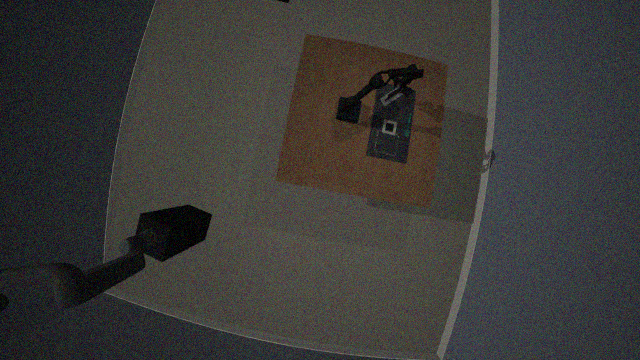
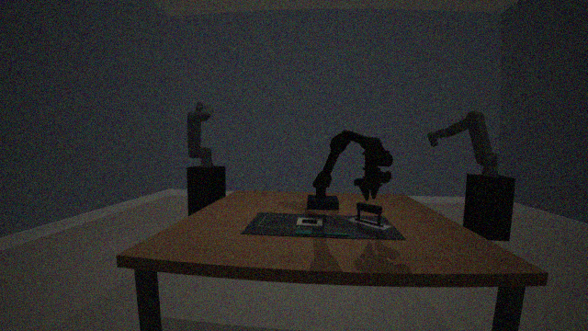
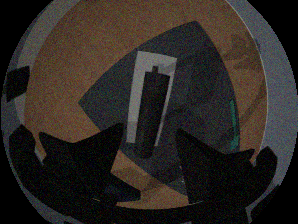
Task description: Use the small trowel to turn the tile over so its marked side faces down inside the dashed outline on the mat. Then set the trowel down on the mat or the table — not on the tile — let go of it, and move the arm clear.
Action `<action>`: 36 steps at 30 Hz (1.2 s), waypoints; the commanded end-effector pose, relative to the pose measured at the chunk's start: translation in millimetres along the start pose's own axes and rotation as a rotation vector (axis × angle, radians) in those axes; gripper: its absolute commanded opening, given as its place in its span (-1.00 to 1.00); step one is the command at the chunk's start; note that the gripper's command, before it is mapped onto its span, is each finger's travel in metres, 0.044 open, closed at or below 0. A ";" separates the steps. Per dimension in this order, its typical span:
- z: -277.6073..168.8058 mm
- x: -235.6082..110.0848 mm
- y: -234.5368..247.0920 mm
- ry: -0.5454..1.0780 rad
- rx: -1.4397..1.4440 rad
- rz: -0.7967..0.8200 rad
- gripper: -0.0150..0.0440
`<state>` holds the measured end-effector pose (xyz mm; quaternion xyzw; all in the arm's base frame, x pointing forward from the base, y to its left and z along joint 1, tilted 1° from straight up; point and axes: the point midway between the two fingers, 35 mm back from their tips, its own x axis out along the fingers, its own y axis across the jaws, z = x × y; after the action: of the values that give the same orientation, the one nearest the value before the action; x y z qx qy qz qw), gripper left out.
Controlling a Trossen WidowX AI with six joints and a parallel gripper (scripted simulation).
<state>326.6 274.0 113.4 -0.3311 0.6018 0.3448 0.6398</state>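
The tile (image 1: 389, 127) (image 2: 309, 222) lies flat on the dark mat (image 1: 407, 150) (image 2: 340, 225) (image 3: 200, 65), showing a pale face with a dark square in the middle. A faint dashed outline is on the mat beside it. The trowel (image 1: 391, 96) (image 2: 368, 208) (image 3: 152, 115) rests on the mat's other half, its pale blade flat and its dark handle raised above it. My gripper (image 2: 369, 198) (image 3: 150, 130) is open and empty. Its fingertips hang a little above the handle, which shows between them in the wrist view. The tile is not visible in the wrist view.
A green strip (image 1: 409, 126) (image 2: 322, 233) (image 3: 233, 125) marks one long mat edge. My arm's base (image 1: 349, 110) (image 2: 322, 202) stands on the wooden table behind the mat. Other arms on dark pedestals (image 2: 206, 188) (image 2: 489, 207) stand off the table on both sides.
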 end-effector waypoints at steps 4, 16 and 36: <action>-1.6 -0.8 0.3 0.008 0.045 0.003 0.42; -1.8 -0.8 0.1 0.009 0.463 0.001 0.42; -2.1 -1.0 -0.1 0.009 1.157 -0.004 0.42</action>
<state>325.7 272.8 114.2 0.0423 0.6952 -0.0145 0.7174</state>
